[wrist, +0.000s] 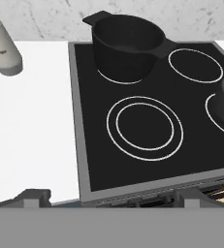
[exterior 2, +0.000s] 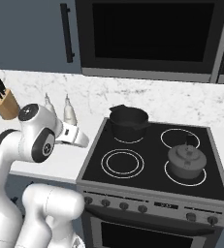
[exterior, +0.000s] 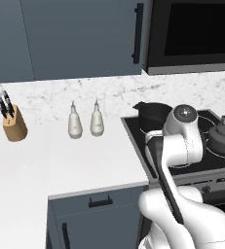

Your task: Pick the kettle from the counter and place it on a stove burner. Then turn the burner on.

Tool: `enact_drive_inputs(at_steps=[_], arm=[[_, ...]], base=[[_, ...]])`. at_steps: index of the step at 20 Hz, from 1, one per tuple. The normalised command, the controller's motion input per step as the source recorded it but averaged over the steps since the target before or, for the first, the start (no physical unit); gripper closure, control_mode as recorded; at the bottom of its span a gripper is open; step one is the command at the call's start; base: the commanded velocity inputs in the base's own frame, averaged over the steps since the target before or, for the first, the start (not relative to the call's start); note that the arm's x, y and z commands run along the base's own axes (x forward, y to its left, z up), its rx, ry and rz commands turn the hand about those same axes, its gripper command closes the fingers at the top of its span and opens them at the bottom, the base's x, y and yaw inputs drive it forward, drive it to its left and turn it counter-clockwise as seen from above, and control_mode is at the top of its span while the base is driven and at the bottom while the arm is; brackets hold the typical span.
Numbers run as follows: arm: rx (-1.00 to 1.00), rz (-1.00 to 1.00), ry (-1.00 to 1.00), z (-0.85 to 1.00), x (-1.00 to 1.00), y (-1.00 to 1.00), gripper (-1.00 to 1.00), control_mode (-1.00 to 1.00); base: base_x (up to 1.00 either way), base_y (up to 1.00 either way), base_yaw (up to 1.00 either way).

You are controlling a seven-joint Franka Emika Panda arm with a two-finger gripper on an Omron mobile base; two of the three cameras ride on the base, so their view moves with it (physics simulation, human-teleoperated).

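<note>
Already, you'll see the small squat dark-grey kettle with its domed lid and arched black handle [exterior 2: 186,162] standing on the front right thin-ringed burner [exterior 2: 169,170] of the glossy black glass cooktop [exterior 2: 147,160], not on the smooth white countertop [exterior: 60,160]. Judge it rigid, smooth-sided and fairly light; the arched handle is the sure hold (the round body would likely slip). The wider dark pot with two flat side handles fills the back left burner, well apart from the kettle. Two pale bottles [exterior: 85,121] and a wooden knife block [exterior: 14,126] stand back on the counter, out of your way. The row of small knobs [exterior 2: 142,209] lies below the glass. The gripper [wrist: 111,197] shows only its tips, spread wide, holding nothing.
</note>
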Motion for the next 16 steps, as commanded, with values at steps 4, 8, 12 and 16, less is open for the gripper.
enact_drive_inputs(at_steps=[4,8,12,16], arm=[[0.0,0.0,0.0,-0.01,-0.08,-0.48,-1.0,-1.0],[0.01,0.0,0.0,-0.03,-0.16,-0.95,-1.0,-1.0],[0.06,0.0,-0.01,-0.17,-0.26,-1.0,-1.0,-1.0],[0.03,0.0,-0.03,-0.46,-0.54,-1.0,-1.0,-1.0]], base=[[0.0,0.0,0.0],[0.0,0.0,0.0],[0.0,0.0,0.0],[0.0,0.0,0.0]])
